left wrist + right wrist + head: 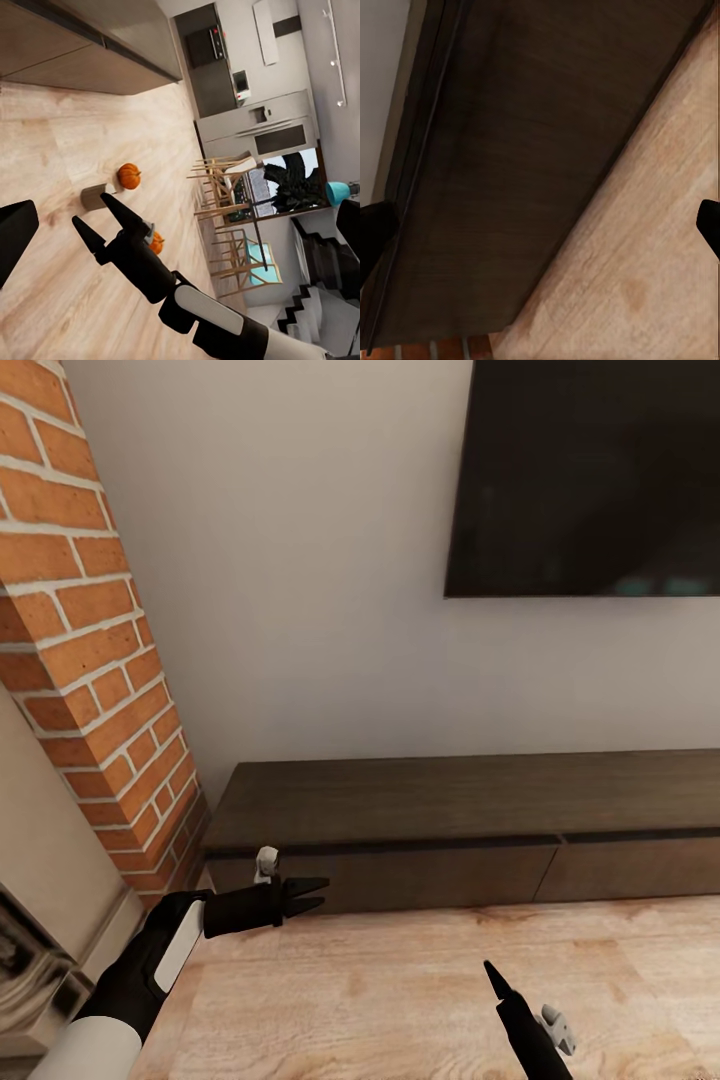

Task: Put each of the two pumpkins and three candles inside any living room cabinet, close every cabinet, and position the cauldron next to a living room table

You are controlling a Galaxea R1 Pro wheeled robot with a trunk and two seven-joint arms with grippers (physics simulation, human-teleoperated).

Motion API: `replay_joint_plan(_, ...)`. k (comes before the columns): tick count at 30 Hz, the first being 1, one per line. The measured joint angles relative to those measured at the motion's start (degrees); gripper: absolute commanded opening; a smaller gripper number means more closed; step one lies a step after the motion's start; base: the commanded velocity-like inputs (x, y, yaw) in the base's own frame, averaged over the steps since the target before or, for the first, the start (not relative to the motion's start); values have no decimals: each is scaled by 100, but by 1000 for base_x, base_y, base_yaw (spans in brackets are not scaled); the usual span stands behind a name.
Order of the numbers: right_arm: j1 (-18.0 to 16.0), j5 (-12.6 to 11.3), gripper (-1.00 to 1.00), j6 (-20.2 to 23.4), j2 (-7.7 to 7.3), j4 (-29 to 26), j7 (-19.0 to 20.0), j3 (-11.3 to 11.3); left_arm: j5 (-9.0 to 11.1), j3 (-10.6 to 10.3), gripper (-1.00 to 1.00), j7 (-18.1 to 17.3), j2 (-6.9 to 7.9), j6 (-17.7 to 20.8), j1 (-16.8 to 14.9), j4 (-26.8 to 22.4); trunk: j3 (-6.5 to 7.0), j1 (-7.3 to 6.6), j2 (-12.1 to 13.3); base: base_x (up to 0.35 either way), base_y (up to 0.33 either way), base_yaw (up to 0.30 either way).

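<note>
- Head view: I stand in front of the cabinet [470, 830], a long low dark-brown unit against the white wall [300, 580]. All its fronts are shut. A dark TV [590, 475] hangs above it, and a brick column [80, 620] stands at its left end.
- My left gripper [312, 895] hangs just before the left end of the cabinet, above the wooden floor [400, 990]. Its two black fingers stand a little apart and hold nothing.
- My right gripper [495, 972] is low, over the floor, apart from the cabinet. Here I see only one black tip, so from this view I cannot tell its state.
- Left wrist view: my right gripper [97, 217] shows from the side, with its fingers spread and nothing between them.
- Behind it, two pumpkins lie on the floor: one pumpkin [129, 176] is just beside a small brown block [94, 196], the second pumpkin [155, 242] is partly hidden by my right gripper. A kitchen [240, 90] and wooden chairs [225, 187] are farther away.
- Right wrist view: the front of the cabinet [525, 165] and the floor [645, 262] beside it.
</note>
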Motion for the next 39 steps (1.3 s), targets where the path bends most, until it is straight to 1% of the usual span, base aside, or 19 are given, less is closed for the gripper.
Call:
replay_joint_plan(8, 0, 0, 100, 0, 3, 0, 0, 4, -1, 2, 100, 0, -4, 0, 0, 0, -144, 176, -321, 0, 0, 0)
replay_joint_plan(18, 0, -9, 100, 60, -17, -6, -10, -1, -6, 1, 100, 0, -7, 1, 0, 0, -144, 176, -322, 0, 0, 0)
replay_joint_plan(26, 0, -9, 100, 41, -17, -1, 85, -2, -5, 5, 100, 0, -4, 1, 0, 0, -144, 176, -322, 0, 0, 0)
replay_joint_plan(39, 0, -9, 100, 34, -13, -8, 110, -2, -9, 2, 100, 0, -7, -1, 0, 0, -377, 461, -842, 0, 0, 0)
